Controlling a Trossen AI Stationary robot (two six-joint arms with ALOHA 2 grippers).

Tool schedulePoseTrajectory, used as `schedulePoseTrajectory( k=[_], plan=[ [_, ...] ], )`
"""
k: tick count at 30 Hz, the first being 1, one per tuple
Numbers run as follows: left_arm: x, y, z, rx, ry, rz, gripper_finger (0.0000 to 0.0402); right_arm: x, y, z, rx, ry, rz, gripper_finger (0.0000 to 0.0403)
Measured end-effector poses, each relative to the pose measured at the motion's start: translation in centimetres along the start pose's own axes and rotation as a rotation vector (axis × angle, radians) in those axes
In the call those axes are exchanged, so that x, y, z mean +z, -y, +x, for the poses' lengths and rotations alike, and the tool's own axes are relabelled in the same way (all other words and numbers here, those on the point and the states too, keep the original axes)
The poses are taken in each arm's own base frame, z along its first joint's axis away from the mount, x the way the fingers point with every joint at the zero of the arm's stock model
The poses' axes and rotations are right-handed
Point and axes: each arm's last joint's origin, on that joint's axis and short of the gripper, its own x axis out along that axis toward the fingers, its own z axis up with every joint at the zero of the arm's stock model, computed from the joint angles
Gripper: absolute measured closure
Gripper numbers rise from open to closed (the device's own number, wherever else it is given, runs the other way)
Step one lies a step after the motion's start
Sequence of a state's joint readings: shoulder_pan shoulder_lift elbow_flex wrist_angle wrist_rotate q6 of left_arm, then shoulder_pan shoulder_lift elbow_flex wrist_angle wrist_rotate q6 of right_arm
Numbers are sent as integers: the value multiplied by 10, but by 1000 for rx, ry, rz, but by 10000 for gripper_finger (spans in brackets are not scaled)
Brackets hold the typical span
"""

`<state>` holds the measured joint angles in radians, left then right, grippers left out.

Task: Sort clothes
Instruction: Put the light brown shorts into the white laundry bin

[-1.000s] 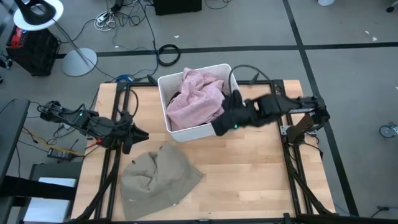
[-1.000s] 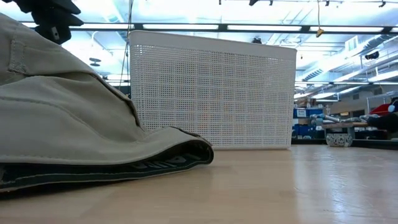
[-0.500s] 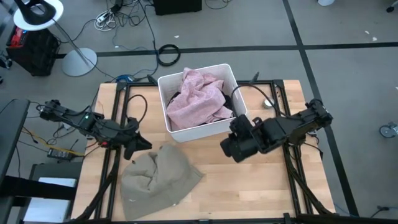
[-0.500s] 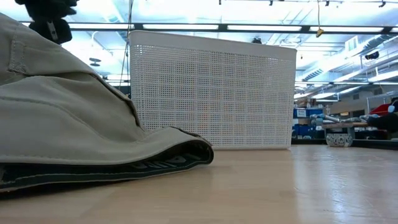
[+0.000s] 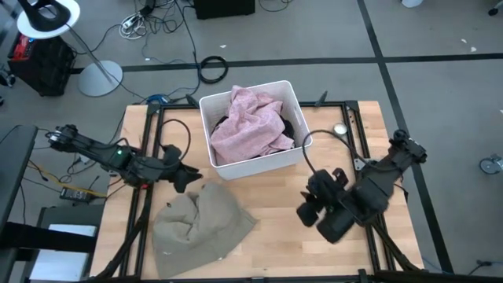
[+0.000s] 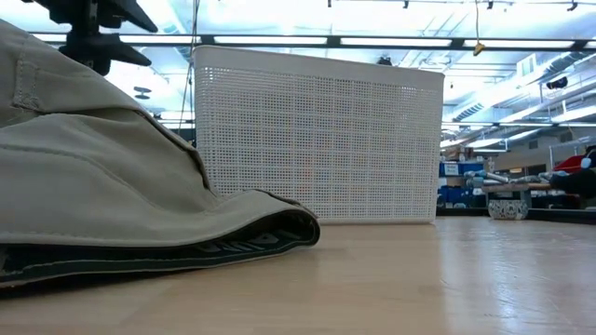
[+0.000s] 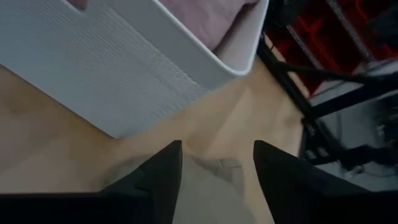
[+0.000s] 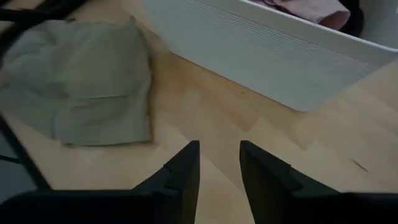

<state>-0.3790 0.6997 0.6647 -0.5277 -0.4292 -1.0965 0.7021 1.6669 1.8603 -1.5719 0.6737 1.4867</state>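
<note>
A large beige garment (image 5: 200, 224) lies crumpled on the table's near left; it also shows in the low view (image 6: 93, 186). A pink garment (image 5: 250, 126) fills the white bin (image 5: 263, 167), with black cloth (image 5: 292, 126) beside it at the bin's right side. My left gripper (image 5: 187, 177) is open and empty just above the beige garment's far edge (image 7: 214, 186). My right gripper (image 5: 308, 212) is open and empty over bare table on the near right, pointing toward the beige garment (image 8: 81, 81). The teal and olive garments are not in view.
The white bin (image 6: 317, 140) stands at the table's far middle and shows in both wrist views (image 7: 124, 74) (image 8: 267, 56). Bare wood lies between the beige garment and my right gripper. The dark arm frames run along the table's left and right edges.
My right gripper has drawn away from the bin's right side, going toward the table's near edge, and now hangs over bare table with nothing in it. My left gripper has gone a little toward the right, to the beige garment's far edge. The clothes have stayed still.
</note>
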Motion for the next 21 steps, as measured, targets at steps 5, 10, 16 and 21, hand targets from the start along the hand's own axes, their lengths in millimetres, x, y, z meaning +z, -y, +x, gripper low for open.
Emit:
schedulePoseTrajectory(
  k=[5, 10, 16, 21],
  plan=[
    [-1, 10, 7, -35, -38, -45, 201, -16, -2, -14, 46, 30, -41, 290],
    [2, 32, 10, 16, -112, -13, 218, -26, -2, -22, 75, 24, -59, 290],
    [-1, 59, 16, 149, -263, 29, 225, -34, -2, -29, 97, 23, -83, 290],
    [-16, 83, 29, 179, -369, 68, 225, -38, -2, -32, 110, 23, -110, 290]
  ],
)
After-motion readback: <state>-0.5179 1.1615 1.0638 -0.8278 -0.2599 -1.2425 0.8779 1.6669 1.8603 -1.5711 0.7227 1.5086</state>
